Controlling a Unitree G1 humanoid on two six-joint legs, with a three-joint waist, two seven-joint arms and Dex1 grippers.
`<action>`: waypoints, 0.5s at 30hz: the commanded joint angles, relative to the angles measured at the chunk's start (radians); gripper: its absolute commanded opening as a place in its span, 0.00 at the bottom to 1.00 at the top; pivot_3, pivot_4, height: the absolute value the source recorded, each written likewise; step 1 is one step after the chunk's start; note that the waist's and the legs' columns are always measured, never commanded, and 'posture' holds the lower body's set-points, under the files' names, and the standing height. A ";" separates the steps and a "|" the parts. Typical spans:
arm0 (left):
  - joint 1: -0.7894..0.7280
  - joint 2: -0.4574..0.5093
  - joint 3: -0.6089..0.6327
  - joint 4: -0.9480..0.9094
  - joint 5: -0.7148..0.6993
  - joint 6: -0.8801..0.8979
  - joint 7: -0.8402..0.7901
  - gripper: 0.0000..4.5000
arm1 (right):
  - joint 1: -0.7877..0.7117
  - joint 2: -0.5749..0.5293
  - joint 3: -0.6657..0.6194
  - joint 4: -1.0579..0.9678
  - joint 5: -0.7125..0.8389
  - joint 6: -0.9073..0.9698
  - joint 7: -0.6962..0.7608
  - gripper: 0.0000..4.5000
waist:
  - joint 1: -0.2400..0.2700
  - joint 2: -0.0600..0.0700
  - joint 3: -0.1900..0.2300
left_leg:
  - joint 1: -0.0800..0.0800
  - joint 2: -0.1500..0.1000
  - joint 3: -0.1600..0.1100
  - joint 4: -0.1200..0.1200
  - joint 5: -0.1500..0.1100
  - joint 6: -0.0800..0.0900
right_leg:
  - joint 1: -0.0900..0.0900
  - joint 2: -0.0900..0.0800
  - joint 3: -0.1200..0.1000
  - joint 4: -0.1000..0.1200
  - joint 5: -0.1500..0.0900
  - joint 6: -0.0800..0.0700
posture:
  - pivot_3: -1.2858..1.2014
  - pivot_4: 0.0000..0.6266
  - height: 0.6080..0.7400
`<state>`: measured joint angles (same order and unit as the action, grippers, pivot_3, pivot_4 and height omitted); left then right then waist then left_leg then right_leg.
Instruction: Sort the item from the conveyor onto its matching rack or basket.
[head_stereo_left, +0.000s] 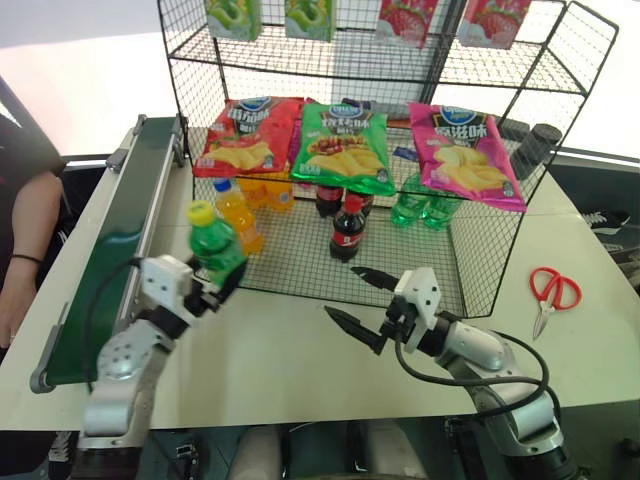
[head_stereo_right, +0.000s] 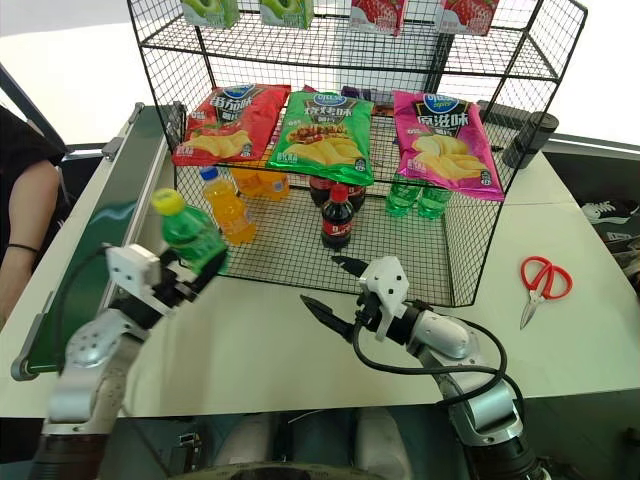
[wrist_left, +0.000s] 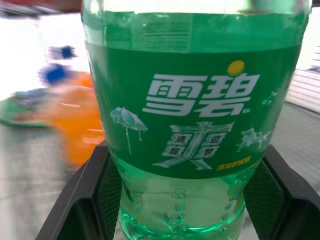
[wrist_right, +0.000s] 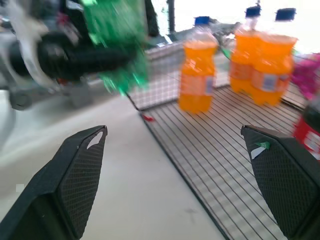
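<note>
Just outside the basket's front edge (head_stereo_left: 300, 293), left end effector (head_stereo_left: 222, 285) clamps the green bottle (head_stereo_left: 214, 246); right end effector (head_stereo_left: 364, 300) gapes empty.

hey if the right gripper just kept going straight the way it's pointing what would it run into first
Probably the green bottle shut in the left gripper, which sits ahead of the right gripper and its open jaws. Depth is unclear; it might pass just beside it.

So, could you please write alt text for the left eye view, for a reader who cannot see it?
The left gripper holds a green bottle with a yellow cap above the white table, between the conveyor and the black wire rack. The right gripper hangs open in front of the rack's basket, which holds orange, cola and green bottles under crisp bags.
</note>
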<state>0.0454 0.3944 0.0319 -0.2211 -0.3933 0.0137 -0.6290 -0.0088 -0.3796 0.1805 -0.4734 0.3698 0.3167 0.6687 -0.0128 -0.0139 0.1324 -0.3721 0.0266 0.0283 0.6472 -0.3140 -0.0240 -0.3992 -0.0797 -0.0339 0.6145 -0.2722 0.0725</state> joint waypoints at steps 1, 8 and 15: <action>-0.097 -0.022 -0.121 0.039 0.038 -0.071 -0.129 0.61 | -0.040 0.022 -0.002 -0.033 0.018 0.012 -0.022 1.00 | 0.006 0.001 0.000 | 0.000 0.000 0.000 0.001 0.000 0.000 | 0.001 0.000 0.000 0.000 0.000 0.000 | 0.52 0.24 1.00; -0.251 -0.078 -0.237 0.207 0.055 -0.096 -0.293 0.61 | -0.052 0.019 -0.002 -0.040 0.020 0.032 -0.036 1.00 | 0.002 0.001 0.001 | 0.000 -0.001 0.000 0.002 0.000 0.002 | 0.002 0.003 -0.001 0.000 0.002 0.004 | 0.52 0.24 1.00; -0.325 -0.115 -0.265 0.278 0.058 -0.121 -0.386 0.61 | -0.039 0.016 -0.007 -0.047 0.032 0.053 -0.040 1.00 | 0.004 0.001 0.001 | 0.000 0.001 -0.001 0.004 0.000 0.002 | 0.003 0.012 -0.002 0.001 0.002 0.004 | 0.52 0.24 1.00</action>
<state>-0.2546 0.2918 -0.2295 0.0807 -0.3249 -0.0719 -0.9961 -0.0483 -0.3685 0.1846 -0.4755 0.3781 0.3687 0.6326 -0.0092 -0.0128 0.1329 -0.3718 0.0282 0.0269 0.6521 -0.3143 -0.0223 -0.3961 -0.0663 -0.0353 0.6152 -0.2700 0.0772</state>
